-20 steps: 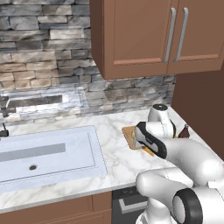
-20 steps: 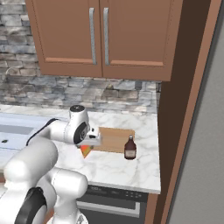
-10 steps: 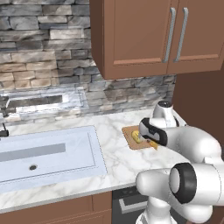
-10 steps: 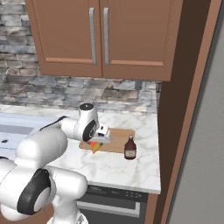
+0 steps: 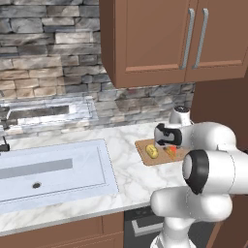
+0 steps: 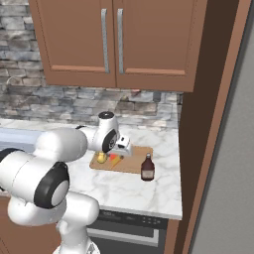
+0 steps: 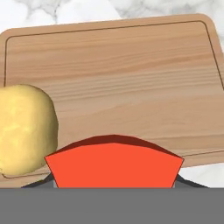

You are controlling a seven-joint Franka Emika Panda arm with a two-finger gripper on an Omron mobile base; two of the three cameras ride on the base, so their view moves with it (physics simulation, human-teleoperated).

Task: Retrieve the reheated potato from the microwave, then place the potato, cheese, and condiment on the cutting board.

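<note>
Carried over the cutting board (image 7: 131, 78), hand (image 6: 120, 149) clamps cheese (image 7: 113, 164) beside potato (image 7: 26, 129).

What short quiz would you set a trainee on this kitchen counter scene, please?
1. True or false: the yellowish-tan oval potato lies on the flat light-brown wooden cutting board.
2. Where does the small dark brown-red condiment bottle stand? A: in the sink. B: on the white marble counter, by the board's corner. C: inside the cabinet.
3. What does the two-finger gripper hold above the board?
Key: 1 true; 2 B; 3 the red-orange cheese wedge.
</note>
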